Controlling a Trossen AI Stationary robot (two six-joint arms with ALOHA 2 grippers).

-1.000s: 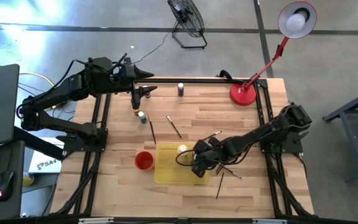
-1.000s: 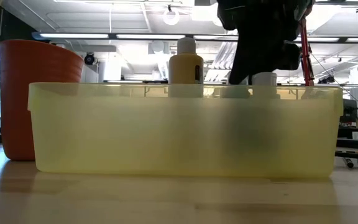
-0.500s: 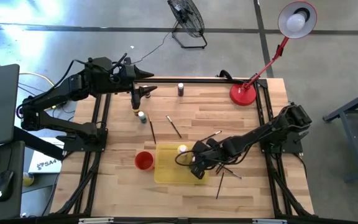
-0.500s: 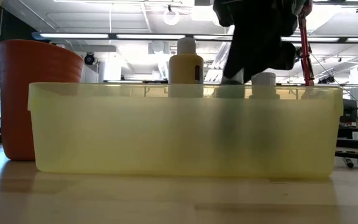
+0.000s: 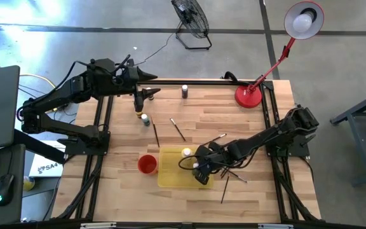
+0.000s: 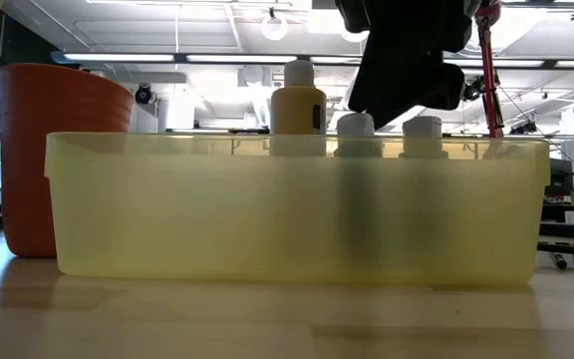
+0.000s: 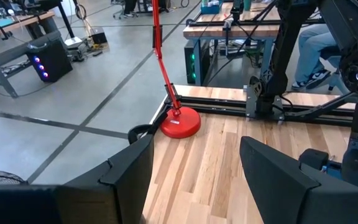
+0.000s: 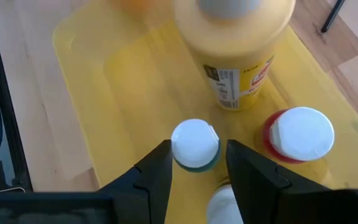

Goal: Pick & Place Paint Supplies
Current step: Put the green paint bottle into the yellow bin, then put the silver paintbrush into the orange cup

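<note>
My right gripper [image 8: 197, 158] is open over the flat yellow tray [image 8: 123, 87]. Its fingers stand on either side of a white-capped green bottle [image 8: 194, 144] that stands on the tray floor. In the low view the gripper [image 6: 402, 70] hangs just above that bottle's cap [image 6: 355, 126]. A large yellowish bottle [image 8: 244, 43], a red bottle with a white cap [image 8: 298, 134] and one more white cap [image 8: 225, 202] are also in the tray. My left gripper [image 5: 146, 93] waits open above the table's far left part, with two small bottles [image 5: 144, 118] below it.
A red cup [image 5: 147, 164] stands by the tray's left side. Another bottle [image 5: 184, 90] stands at the far edge, and a red lamp base [image 5: 248, 95] sits in the far right corner. Thin brushes lie mid-table [image 5: 178, 129] and right of the tray [image 5: 232, 176].
My right gripper has moved only a little. In the low view it covered the green bottle's cap a second ago; now that cap shows below it, and the bottle stands on its own beside the other caps.
</note>
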